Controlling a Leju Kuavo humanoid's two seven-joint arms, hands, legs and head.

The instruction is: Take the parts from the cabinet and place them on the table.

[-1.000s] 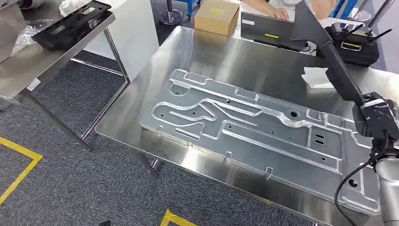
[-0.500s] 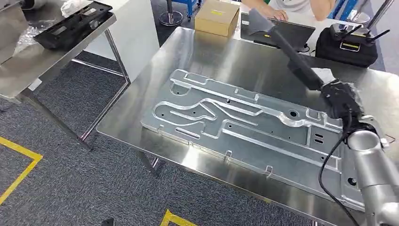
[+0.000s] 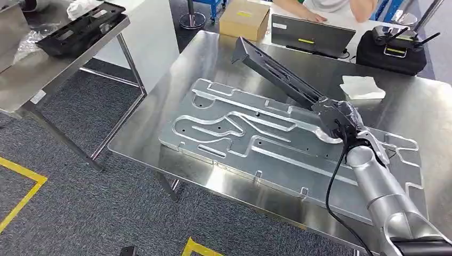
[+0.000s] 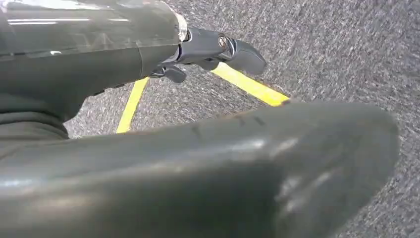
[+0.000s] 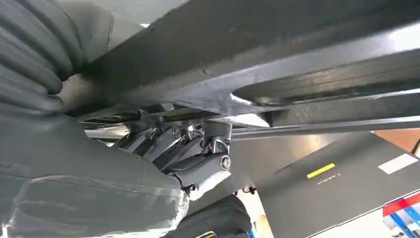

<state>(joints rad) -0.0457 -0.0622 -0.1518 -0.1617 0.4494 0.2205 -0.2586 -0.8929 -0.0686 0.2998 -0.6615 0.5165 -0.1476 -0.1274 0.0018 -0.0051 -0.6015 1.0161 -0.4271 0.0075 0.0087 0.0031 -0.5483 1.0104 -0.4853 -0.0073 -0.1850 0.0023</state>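
One black part (image 3: 272,69) within right-hand fingers (image 5: 198,148)

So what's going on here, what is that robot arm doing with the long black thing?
The robot's right hand is holding a long black part by one end, tilted up over the steel table. The part's far end is up in the air, above a big flat aluminium plate that lies on the table, so it is not set down yet. The left hand hangs by the floor. More black parts sit on a side table, and a person is at the far end.
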